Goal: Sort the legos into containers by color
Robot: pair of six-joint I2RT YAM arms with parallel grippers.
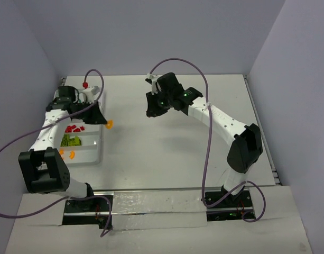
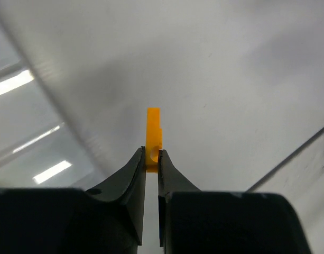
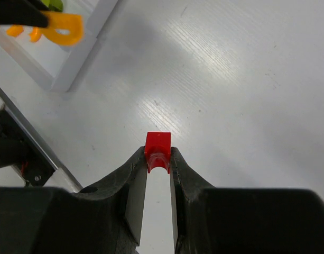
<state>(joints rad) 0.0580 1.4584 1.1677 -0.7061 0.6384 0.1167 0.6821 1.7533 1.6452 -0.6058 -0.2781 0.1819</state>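
Left pincer (image 2: pixel 152 157) clamps orange lego (image 2: pixel 153 129) | right pincer (image 3: pixel 158 159) clamps red lego (image 3: pixel 158 144) — risk: shallow tip grips, bricks may slip.

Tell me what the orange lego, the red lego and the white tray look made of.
Orange lego: likely hard plastic; even saturated colour, smooth moulded edges. Red lego: the same; uniform colour, crisp corners. Tray: probably thin white plastic with moulded ridges; its finish is unclear from above.

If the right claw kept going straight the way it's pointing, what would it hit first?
Probably bare table, though depth is unclear. The right claw, shut on a red lego, aims at open tabletop; the tray lies off to one side.
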